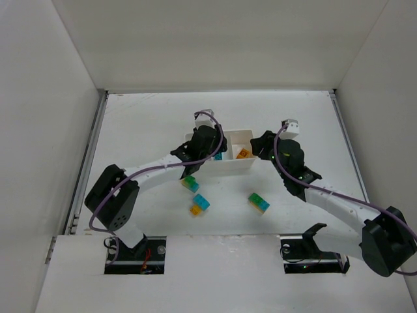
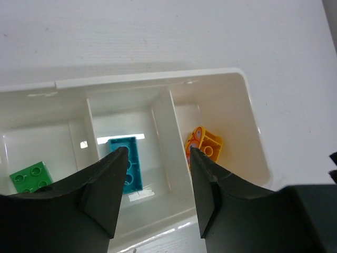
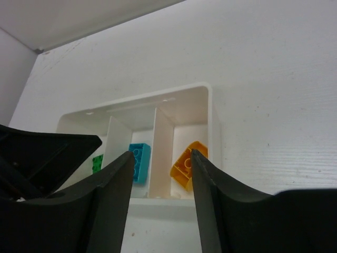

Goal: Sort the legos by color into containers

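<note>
Bright, diffuse light from above; faint soft shadows; small glare patches inside the tray; wrist-view foregrounds possibly slightly out of focus.

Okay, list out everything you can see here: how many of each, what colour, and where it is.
table: one, white, under everything
tray: one, white, three compartments, mid-table
green brick: one, green, left compartment
cyan brick: one, cyan, middle compartment
orange brick: one, orange, right compartment, tipped on its side
left stack: one, green and cyan, on the table just in front of the tray
middle stack: one, cyan and orange, on the table nearer the arm bases
right stack: one, green, cyan and orange, on the table in front of the tray
left gripper: one, black, open and empty, over the tray
right gripper: one, black, open and empty, at the tray's right end
</note>
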